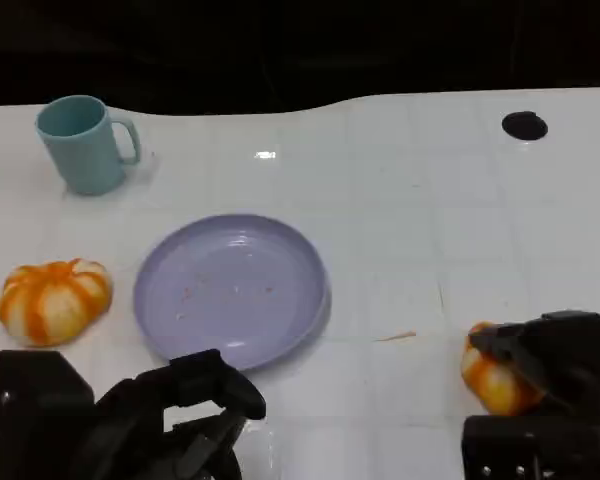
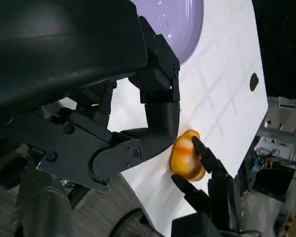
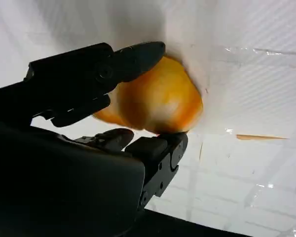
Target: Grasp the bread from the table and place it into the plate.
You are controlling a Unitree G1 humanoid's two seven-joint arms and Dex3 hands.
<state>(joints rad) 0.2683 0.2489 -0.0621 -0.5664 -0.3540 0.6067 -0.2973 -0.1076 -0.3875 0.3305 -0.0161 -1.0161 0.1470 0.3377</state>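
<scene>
Bread [image 1: 492, 380] sits nearest me at the lower right, near the table's front edge, and my right hand [image 1: 555, 365] is open around it: in the right wrist view my fingers [image 3: 138, 57] flank one side of the orange-and-white loaf while others flank the opposite side. In the left wrist view the same loaf shows close to where the white table [image 1: 430, 230] ends. My left hand [image 1: 180, 410] hovers low at the front left, its fingers shut and holding nothing, just in front of the plate's near rim. Between my hands lies bare white tabletop. The lavender plate [image 1: 305, 300] is left of the bread and a little farther out, with nothing in it but a few crumbs. A second orange loaf [image 1: 55, 298] lies left of the plate. Farther back stand a teal mug [image 1: 80, 145] at the left and a dark round hole [image 1: 524, 125] at the right, near the far edge.
</scene>
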